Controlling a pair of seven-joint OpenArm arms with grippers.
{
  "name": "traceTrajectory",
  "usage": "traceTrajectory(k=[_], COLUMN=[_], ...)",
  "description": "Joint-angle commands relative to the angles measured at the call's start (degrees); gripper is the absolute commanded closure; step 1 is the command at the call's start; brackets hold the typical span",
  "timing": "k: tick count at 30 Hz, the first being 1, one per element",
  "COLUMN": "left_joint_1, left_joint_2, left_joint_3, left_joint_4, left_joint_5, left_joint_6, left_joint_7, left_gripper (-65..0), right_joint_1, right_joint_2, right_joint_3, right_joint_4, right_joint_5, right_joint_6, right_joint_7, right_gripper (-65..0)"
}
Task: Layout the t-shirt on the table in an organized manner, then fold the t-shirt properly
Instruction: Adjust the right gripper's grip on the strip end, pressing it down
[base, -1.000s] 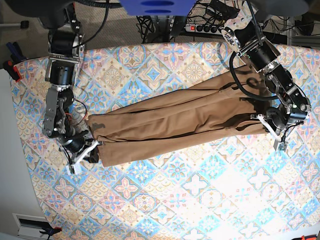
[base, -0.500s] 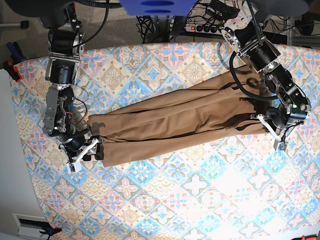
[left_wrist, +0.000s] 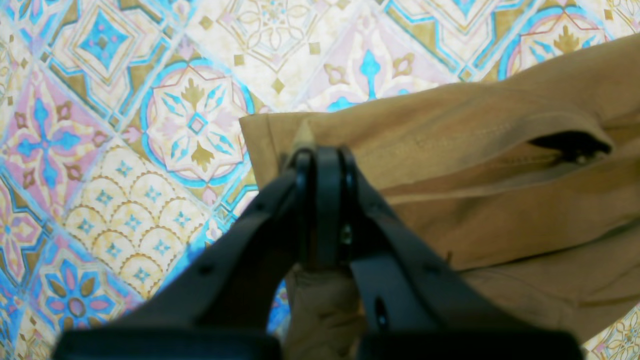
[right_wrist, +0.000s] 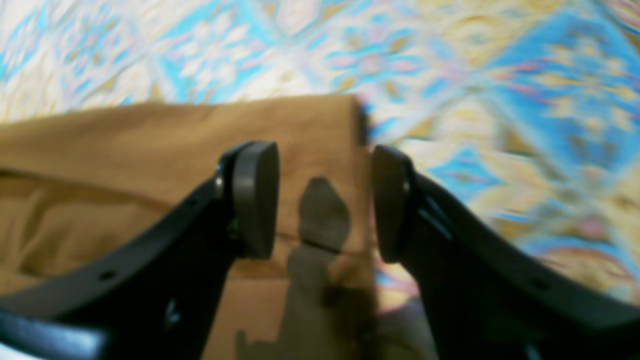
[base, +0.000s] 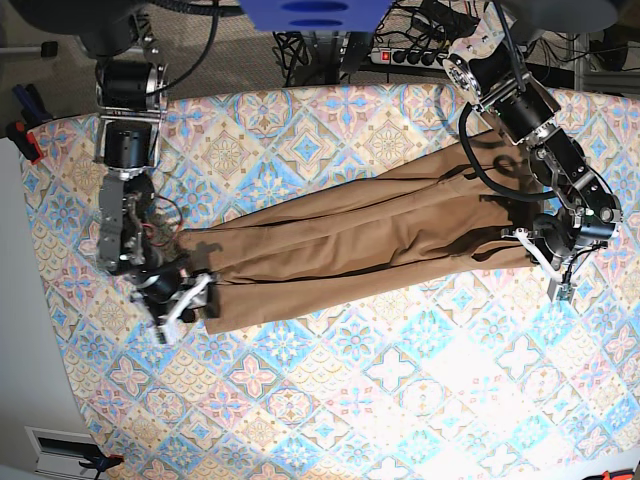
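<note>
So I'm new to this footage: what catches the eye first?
A tan shirt stretched long across the patterned table. The left claw is clamped on one end's corner. At the other end, the right claw stands open over the fabric edge.

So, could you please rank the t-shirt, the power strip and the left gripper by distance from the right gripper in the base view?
1. t-shirt: directly beneath the open right gripper, on the view's left.
2. power strip: by the table's edge, at the view's lower left.
3. left gripper: at the shirt's opposite end, on the view's right.
</note>
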Motion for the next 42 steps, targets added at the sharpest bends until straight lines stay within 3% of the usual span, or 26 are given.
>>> traceTrajectory(k=[1, 11, 32, 42], left_joint_1=[-1.1, -1.1, -1.1, -1.1], left_joint_2=[-0.7, -0.8, -0.7, -0.7], left_joint_3=[0.1, 0.1, 0.1, 0.1], left_joint_4=[1.2, 1.2, 1.2, 1.2], left_joint_5=[-0.5, -0.5, -0.5, -0.5], left_joint_6=[0.3, 0.3, 0.3, 0.3], left_joint_7=[-0.7, -0.7, -0.7, -0.7], left_gripper=[0.0, 0.0, 0.0, 0.0], right_joint_1=[1.9, 1.9, 1.9, 1.9], right_joint_2=[0.5, 0.5, 0.6, 0.7], right_joint_3=[-0.5, -1.1, -0.7, 4.4], right_joint_4=[0.6, -8.2, -7.8, -8.1], right_joint_5=[0.8, 0.8, 0.8, 0.8], right_joint_6=[0.4, 0.3, 0.2, 0.2], right_joint_7=[1.5, 7.1, 7.0, 7.0], right_gripper=[-28.9, -28.9, -28.9, -28.9])
